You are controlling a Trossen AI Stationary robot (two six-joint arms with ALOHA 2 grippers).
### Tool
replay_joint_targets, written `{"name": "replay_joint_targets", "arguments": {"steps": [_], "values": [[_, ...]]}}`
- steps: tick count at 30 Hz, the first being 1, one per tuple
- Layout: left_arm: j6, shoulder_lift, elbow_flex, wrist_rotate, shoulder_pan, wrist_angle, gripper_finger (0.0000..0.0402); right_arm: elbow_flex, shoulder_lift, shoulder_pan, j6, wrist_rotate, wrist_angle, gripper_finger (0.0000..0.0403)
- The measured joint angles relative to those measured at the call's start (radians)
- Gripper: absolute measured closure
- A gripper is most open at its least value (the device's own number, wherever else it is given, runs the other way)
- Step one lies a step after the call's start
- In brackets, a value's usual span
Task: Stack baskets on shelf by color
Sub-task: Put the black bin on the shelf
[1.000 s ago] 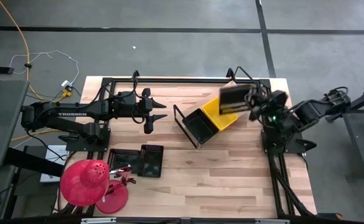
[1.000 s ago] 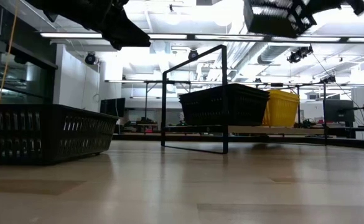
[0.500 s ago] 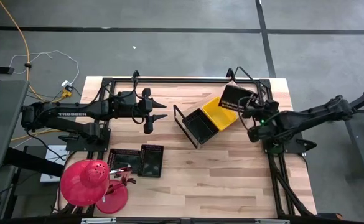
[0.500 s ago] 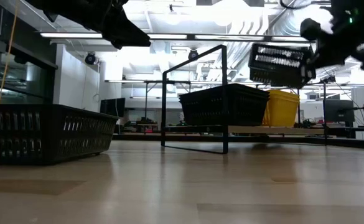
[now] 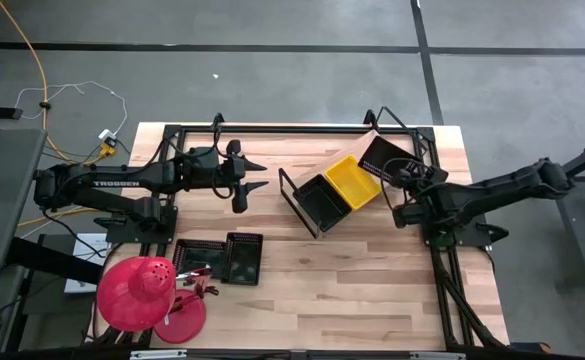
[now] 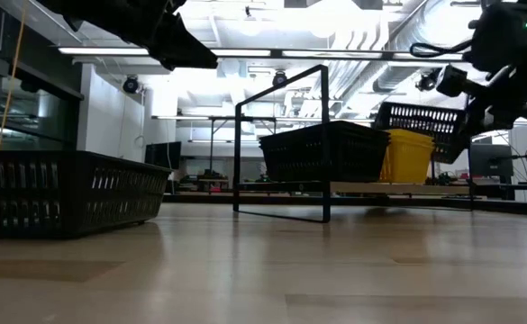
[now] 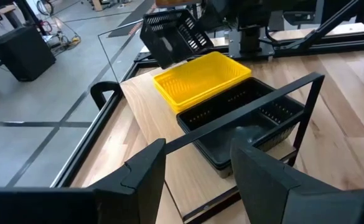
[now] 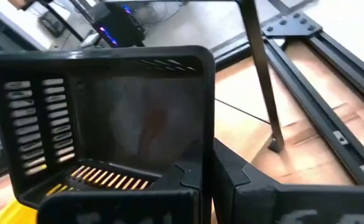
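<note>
Table (image 5: 372,290): light wood, black frame. Shelf (image 5: 294,199) stands slanted near the middle, toward the right. On its board: black basket (image 5: 321,201) at the left end, yellow basket (image 5: 353,182) just beside it.

My right gripper (image 5: 404,175) is pressed shut on the rim of a third basket, black, tilted (image 5: 385,156). It hangs at the shelf's far right end, just beside the yellow one; low view shows it raised above the board. Whether it touches the yellow one, cannot tell.

My left gripper (image 5: 259,179), fingers spread and holding nothing, waits left of the shelf, above the table.

Near front-left edge: two more black baskets (image 5: 220,258), side by side. Red dome (image 5: 133,293) beside them.
</note>
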Motion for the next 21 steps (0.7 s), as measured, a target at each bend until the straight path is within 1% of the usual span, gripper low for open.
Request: {"name": "replay_joint_targets", "arguments": {"steps": [3,8,10,14,21], "values": [[0.0,0.0,0.0,0.0,0.0,0.0,0.0234,0.0,0.014,-0.016,0.013,-0.019,0.019,0.0403],[0.0,0.0,0.0,0.0,0.0,-0.001,0.0234,0.0,0.032,-0.033,0.008,-0.113,0.056,0.0403],[0.0,0.0,0.0,0.0,0.0,-0.001,0.0234,0.0,0.042,-0.04,0.001,-0.119,0.062,0.0403],[-0.011,0.0,0.0,0.0,0.0,-0.002,0.0234,0.0,0.068,-0.069,0.065,-0.132,0.07,0.0402],[-0.027,0.0,0.0,0.0,0.0,-0.002,0.0234,0.0,0.115,-0.112,0.068,-0.165,0.094,0.0402]]}}
